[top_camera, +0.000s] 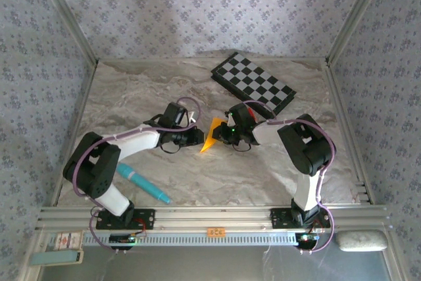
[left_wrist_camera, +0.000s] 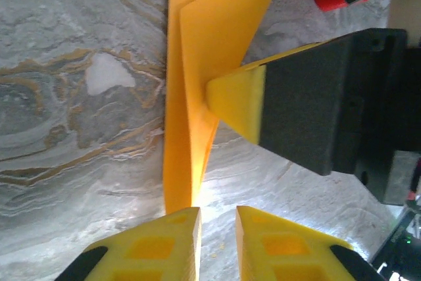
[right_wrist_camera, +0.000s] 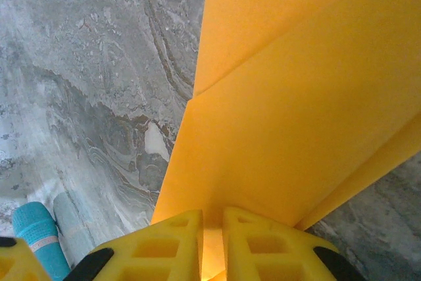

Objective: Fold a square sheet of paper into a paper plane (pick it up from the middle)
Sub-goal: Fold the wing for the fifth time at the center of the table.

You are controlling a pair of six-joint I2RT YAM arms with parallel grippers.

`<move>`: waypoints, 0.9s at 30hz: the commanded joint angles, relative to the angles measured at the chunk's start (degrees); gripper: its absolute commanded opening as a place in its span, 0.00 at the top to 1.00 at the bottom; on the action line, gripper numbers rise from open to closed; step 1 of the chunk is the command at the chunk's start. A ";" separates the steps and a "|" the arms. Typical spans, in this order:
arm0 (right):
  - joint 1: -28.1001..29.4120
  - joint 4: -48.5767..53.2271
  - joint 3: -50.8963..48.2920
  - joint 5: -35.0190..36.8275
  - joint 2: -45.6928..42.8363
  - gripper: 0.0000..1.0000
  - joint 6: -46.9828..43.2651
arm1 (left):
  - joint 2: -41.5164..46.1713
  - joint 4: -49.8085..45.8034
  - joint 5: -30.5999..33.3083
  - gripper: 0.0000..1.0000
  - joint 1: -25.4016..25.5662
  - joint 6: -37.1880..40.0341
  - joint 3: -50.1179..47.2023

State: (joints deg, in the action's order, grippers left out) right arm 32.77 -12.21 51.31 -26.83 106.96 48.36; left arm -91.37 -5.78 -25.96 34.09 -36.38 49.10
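Soft, even daylight in the top view, slightly hazy, low contrast, pale bright patch on the back wall [top_camera: 197, 11], faint shadows on the table [top_camera: 131, 90] — white glare spot on the marble in the left wrist view, folded paper [right_wrist_camera: 296, 116] saturated orange, nearest foreground blurred.

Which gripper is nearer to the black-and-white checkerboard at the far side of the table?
Right. The right gripper lies on the near side of the black-and-white checkerboard; the left gripper is farther away, to the left.

No writing is legible; the orange tag [top_camera: 214, 231] is too blurred.
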 commanded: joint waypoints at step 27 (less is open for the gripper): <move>0.49 3.18 1.21 0.37 1.41 0.83 -0.99 | -9.17 -3.23 -1.29 0.87 3.87 -0.86 4.59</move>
State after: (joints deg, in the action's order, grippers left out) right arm 32.95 -11.77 51.70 -26.83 107.18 48.36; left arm -99.22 -7.94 -26.76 37.43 -37.01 52.80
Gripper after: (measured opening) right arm 0.169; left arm 0.129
